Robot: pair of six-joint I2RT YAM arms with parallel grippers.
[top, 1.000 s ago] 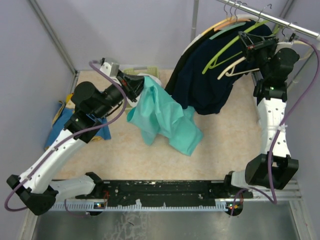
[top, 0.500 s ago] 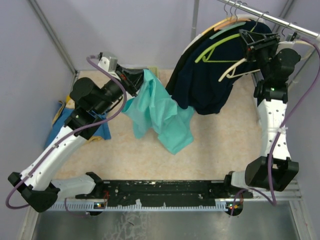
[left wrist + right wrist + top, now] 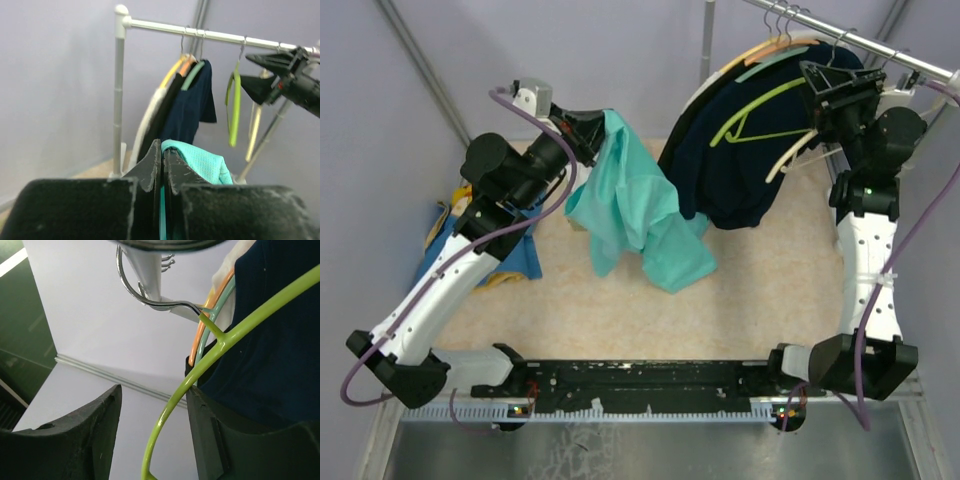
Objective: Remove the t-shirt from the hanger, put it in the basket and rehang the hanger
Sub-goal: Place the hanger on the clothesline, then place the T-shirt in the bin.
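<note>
Left fingers [image 3: 150, 170] pinching teal t-shirt [image 3: 640, 215], right fingers [image 3: 100, 440] spread astride green hanger [image 3: 260, 314] (wrist view only)

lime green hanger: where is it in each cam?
Top external: lime green hanger at upper right, lying against the navy garment.
Left wrist: lime green hanger right of centre, just right of the navy garment.
Right wrist: lime green hanger runs diagonally across the middle.
Shared landmark: the navy garment.
</note>
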